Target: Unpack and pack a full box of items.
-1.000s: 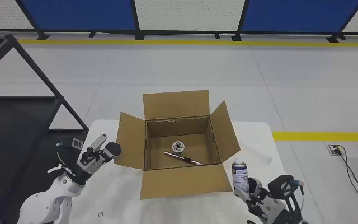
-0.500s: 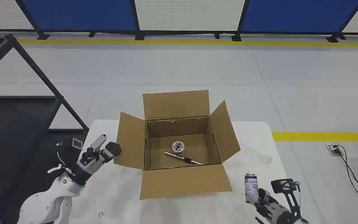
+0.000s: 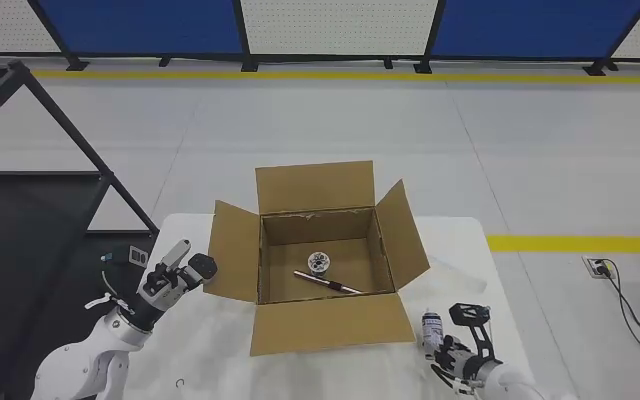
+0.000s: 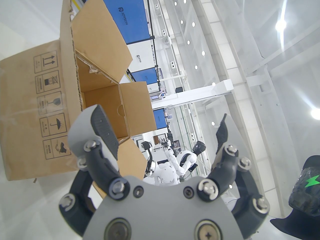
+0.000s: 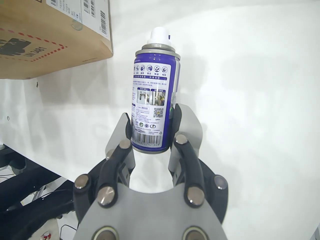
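An open cardboard box (image 3: 325,325) stands in the middle of the white table (image 3: 220,350), flaps spread. Inside lie a small round metal part (image 3: 319,262) and a thin dark rod (image 3: 327,283). My right gripper (image 5: 152,123) is shut on the lower body of a blue spray can (image 5: 155,93) with a white cap, held over the table beside the box's corner (image 5: 50,26). From above, the spray can (image 3: 432,327) sits near the table's front right, just off the box's front flap. My left gripper (image 4: 160,128) is open and holds nothing, left of the box (image 4: 32,96).
A dark metal frame (image 3: 70,130) stands left of the table. The table's front edge lies close to the right arm (image 3: 470,365). A small ring-like mark (image 3: 179,383) sits on the table near the front left.
The right gripper with the spray can has moved toward the table's front, then a little left, and the can now sits lower in the top view. The left arm has kept still.
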